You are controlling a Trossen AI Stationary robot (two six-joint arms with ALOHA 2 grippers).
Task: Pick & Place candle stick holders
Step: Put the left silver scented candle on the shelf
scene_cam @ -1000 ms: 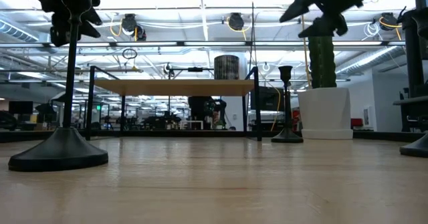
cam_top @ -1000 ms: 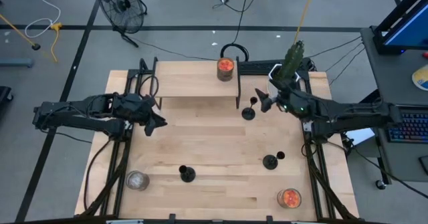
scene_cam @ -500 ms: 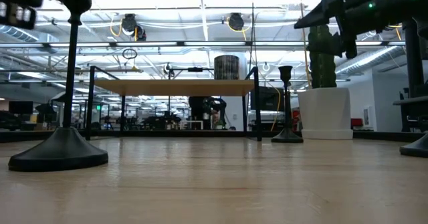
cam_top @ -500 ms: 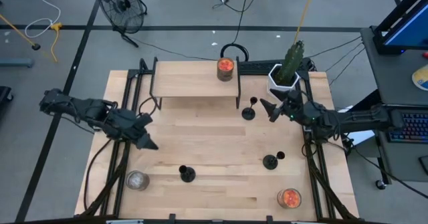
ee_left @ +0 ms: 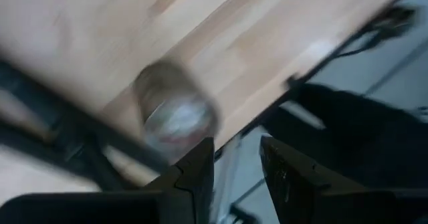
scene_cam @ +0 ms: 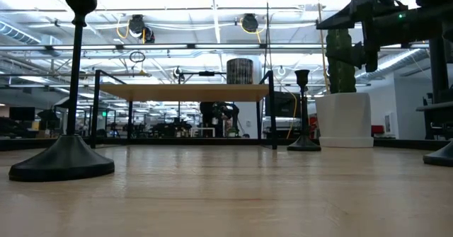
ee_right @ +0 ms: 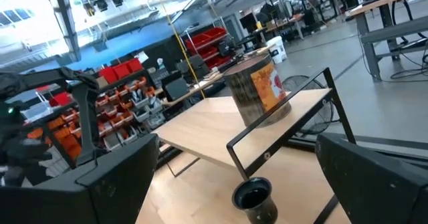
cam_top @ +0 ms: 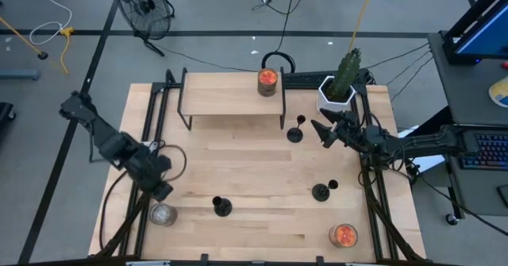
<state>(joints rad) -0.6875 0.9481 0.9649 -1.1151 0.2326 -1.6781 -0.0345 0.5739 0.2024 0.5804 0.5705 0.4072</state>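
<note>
Broadly, I have a wooden table [cam_top: 262, 210] with a raised shelf [cam_top: 230, 99] along its far edge and a potted cactus [cam_top: 343, 79] in the far right corner. My left arm comes in over the left edge; its gripper [cam_top: 161, 190] sits just over the grey jar [cam_top: 163, 213], and from the wrist its jaws stand narrowly apart with nothing between them. My right arm comes in over the right edge, its gripper [cam_top: 321, 131] spread wide and empty.

All three candle stick holders are standing on the table, none yet lifted. One holder [cam_top: 296, 131] stands just off the shelf's right end, directly ahead of the right gripper; in the right wrist view its cup top [ee_right: 254, 198] sits between the two fingers [ee_right: 117, 177], with the orange jar [ee_right: 257, 90] on the shelf behind. A second holder [cam_top: 321, 190] stands near the right edge, a third [cam_top: 221, 206] near the front edge beside the grey jar.

I judge this to be the approach to the first pick. Next I would lower the left gripper around the grey jar, then close; a nudge could tip it.
</note>
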